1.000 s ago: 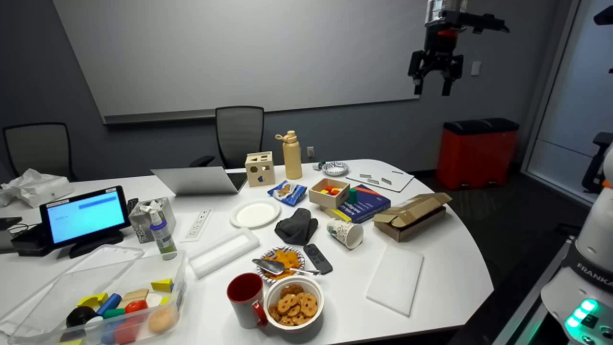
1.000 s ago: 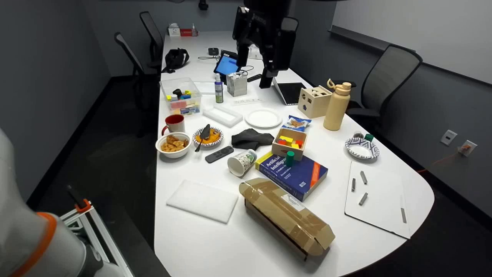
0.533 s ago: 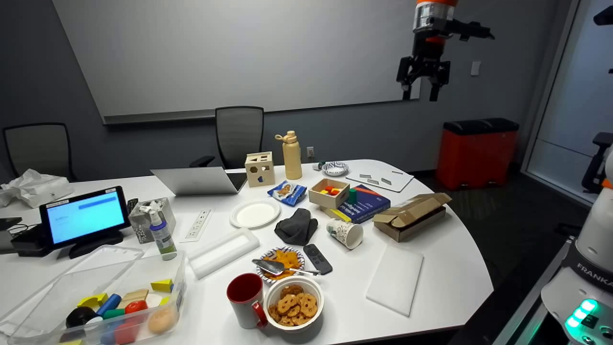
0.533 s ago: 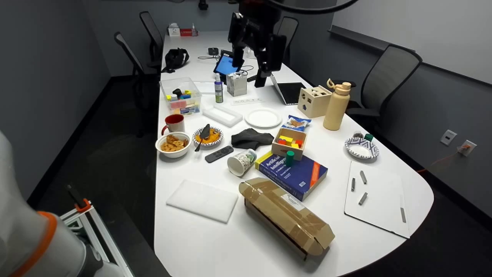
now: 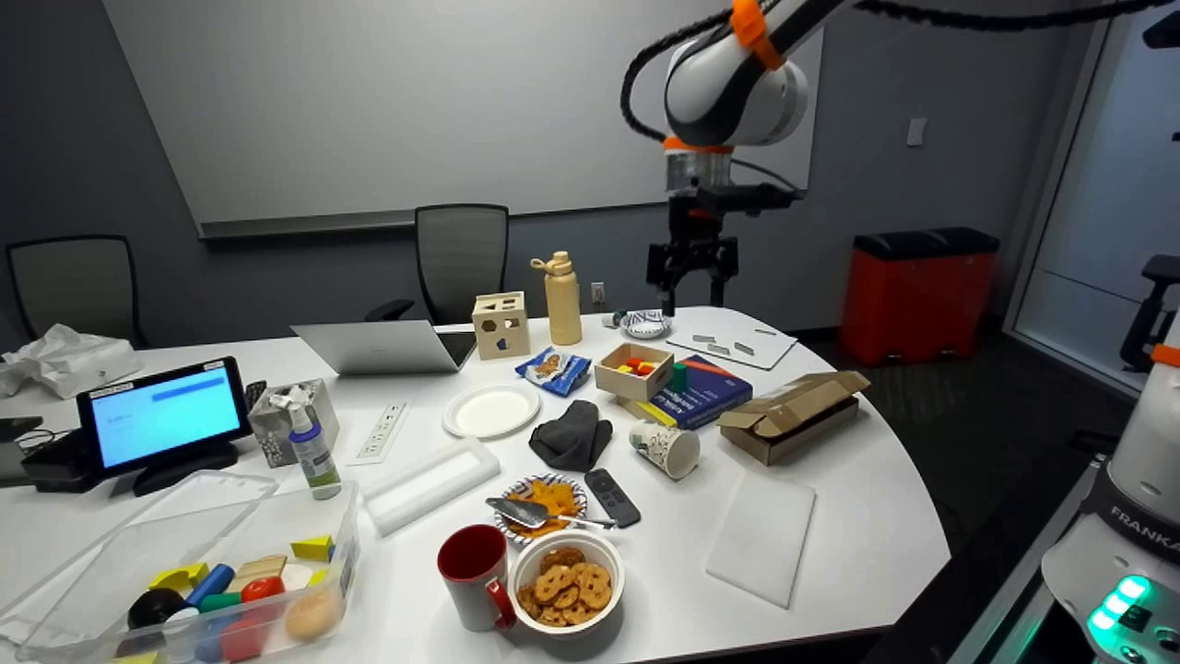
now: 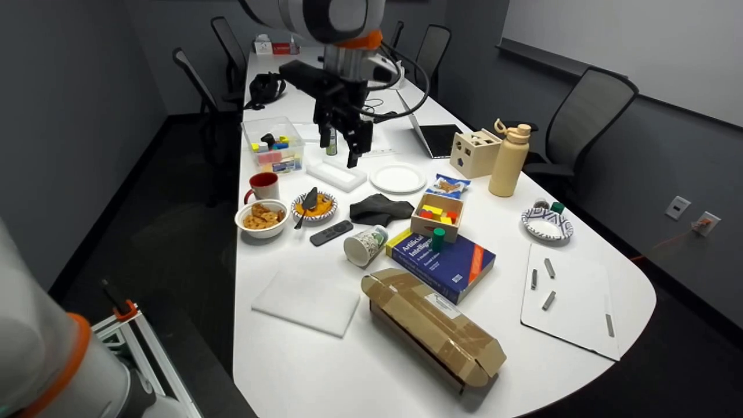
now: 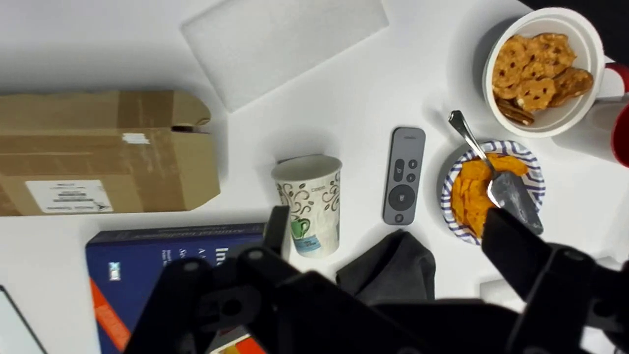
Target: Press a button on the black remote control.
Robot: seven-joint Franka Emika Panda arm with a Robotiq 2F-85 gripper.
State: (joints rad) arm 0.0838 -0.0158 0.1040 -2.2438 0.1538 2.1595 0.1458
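Observation:
The black remote control (image 7: 404,176) lies flat on the white table, buttons facing up, in the wrist view. It also shows in both exterior views (image 5: 612,498) (image 6: 331,233), between the bowl of orange chips and the tipped paper cup. My gripper (image 5: 693,302) is open and empty, pointing down and well above the table; it also shows in an exterior view (image 6: 338,152). In the wrist view my gripper (image 7: 388,219) has its fingers spread wide, with the remote's lower end framed between them. Nothing hides the remote.
Close to the remote are a paper cup (image 7: 312,211), a dark cloth (image 7: 393,270), a chip bowl (image 7: 444,196) with a metal server across it, and a pretzel bowl (image 6: 264,232). A book (image 6: 447,267), cardboard box (image 6: 432,325) and tall bottle (image 5: 562,309) stand around.
My gripper has come lower over the table, moving left in both exterior views, with more of the arm now showing. It stays open. The remote and other objects have not moved.

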